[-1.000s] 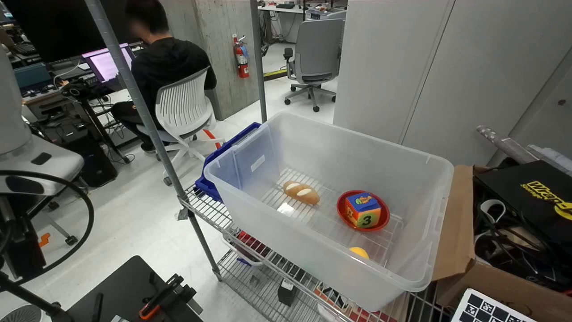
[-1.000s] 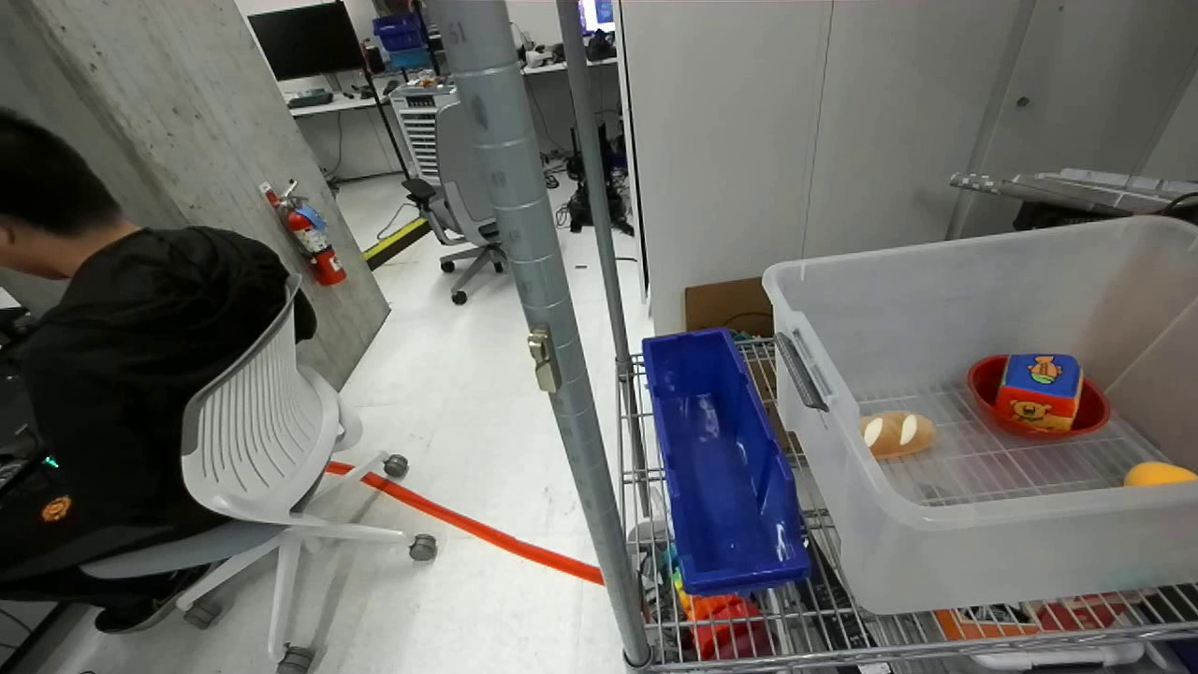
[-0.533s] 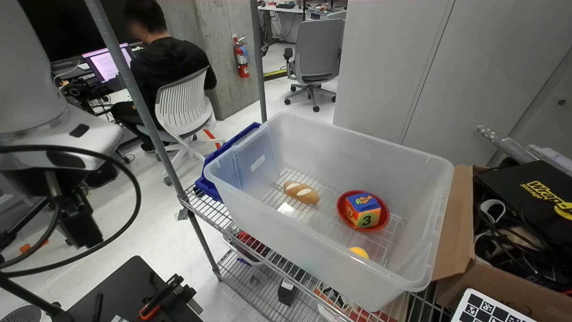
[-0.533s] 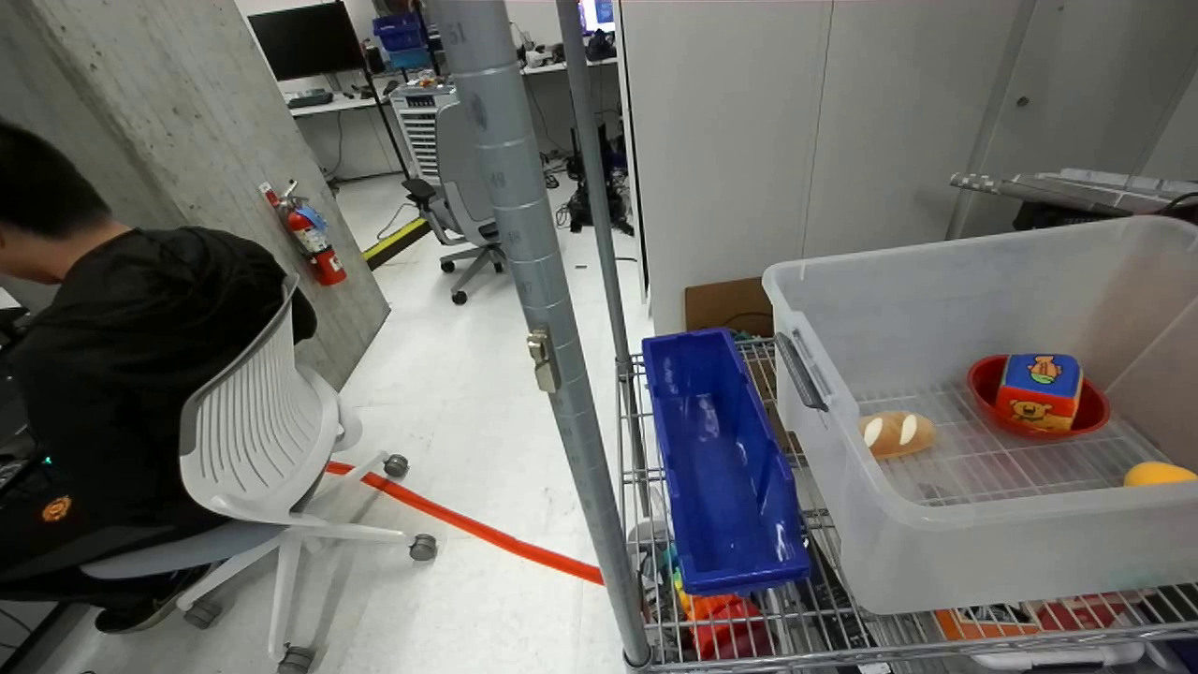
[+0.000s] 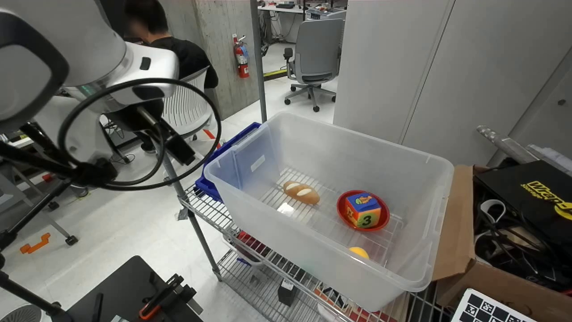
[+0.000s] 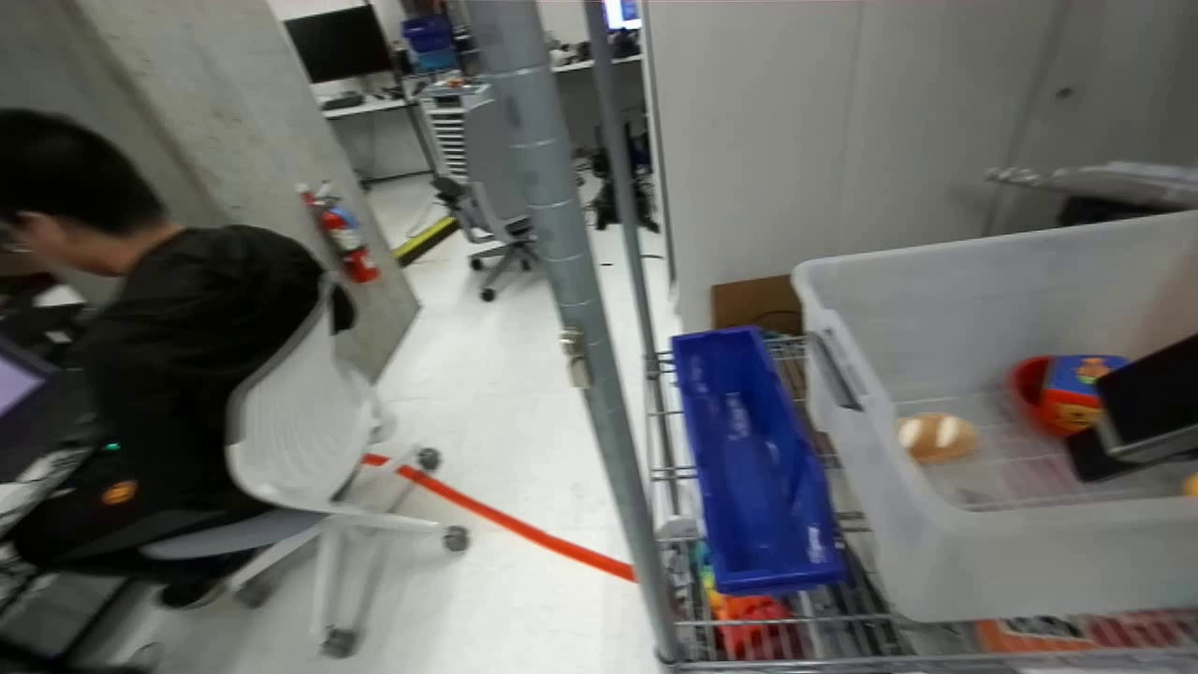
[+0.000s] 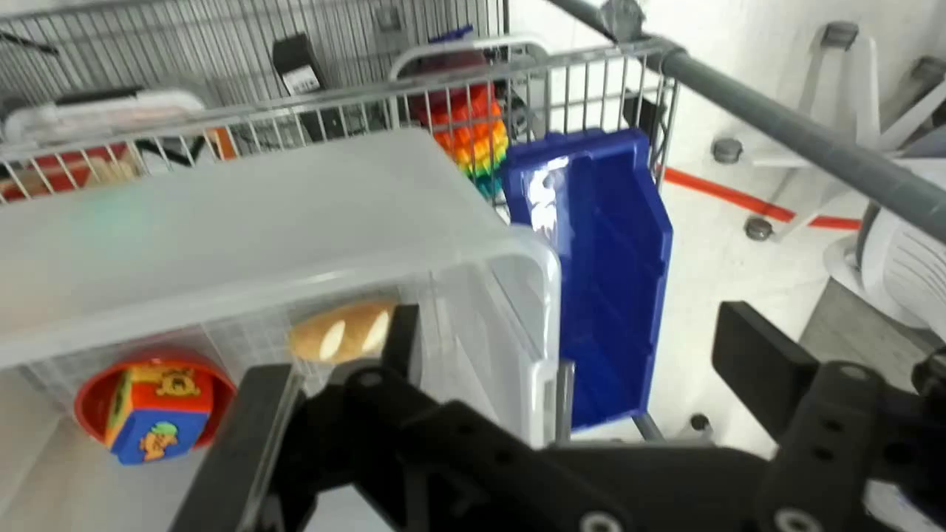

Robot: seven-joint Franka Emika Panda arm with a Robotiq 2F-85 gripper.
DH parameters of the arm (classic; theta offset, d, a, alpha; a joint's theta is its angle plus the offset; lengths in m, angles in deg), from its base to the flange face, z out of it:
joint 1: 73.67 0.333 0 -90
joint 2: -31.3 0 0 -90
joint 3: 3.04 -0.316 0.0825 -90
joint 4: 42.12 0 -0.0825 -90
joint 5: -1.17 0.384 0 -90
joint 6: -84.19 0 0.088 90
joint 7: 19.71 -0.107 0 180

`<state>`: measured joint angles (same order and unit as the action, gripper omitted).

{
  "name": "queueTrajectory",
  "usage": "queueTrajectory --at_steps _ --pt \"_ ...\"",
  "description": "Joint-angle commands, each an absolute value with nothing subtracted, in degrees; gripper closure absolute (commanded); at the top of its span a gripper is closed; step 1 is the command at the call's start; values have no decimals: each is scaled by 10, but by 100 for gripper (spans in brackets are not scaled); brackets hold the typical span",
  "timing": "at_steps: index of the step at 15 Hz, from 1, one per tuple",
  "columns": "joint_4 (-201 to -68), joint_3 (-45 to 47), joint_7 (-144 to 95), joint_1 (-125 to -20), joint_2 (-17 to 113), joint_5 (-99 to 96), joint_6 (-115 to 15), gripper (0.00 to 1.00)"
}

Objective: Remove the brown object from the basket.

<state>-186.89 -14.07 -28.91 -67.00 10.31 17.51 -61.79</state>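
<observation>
The brown object (image 5: 301, 192), a tan bread roll with pale stripes, lies on the floor of the basket (image 5: 357, 135), a translucent white bin. The roll also shows in an exterior view (image 6: 936, 437) and in the wrist view (image 7: 332, 332), where the left finger covers its right end. My gripper (image 7: 582, 347) is open, with nothing between its fingers. In the wrist view the basket's end rim and the blue tray lie beyond the gap between the fingers. In an exterior view a black part of the arm's end (image 6: 1156, 398) shows in front of the basket.
A red bowl (image 5: 342, 214) with a coloured block (image 5: 363, 209) and a yellow ball (image 5: 359, 252) are in the basket. A blue tray (image 6: 749, 468) stands beside it on the wire cart. A metal post (image 6: 562, 243) and a cardboard box (image 5: 456, 223) are close by.
The arm has swung in from the left toward the basket in an exterior view. A black part of it has appeared at the right in an exterior view, whose picture has shifted slightly.
</observation>
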Motion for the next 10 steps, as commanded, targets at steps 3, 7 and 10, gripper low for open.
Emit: queueTrajectory --at_steps 3,7,10 --pt "-1755 -103 -217 -631 260 231 -796 0" --pt "-1619 -96 -106 -627 386 385 -787 0" --pt "-1519 -111 -41 -661 473 475 -753 0"
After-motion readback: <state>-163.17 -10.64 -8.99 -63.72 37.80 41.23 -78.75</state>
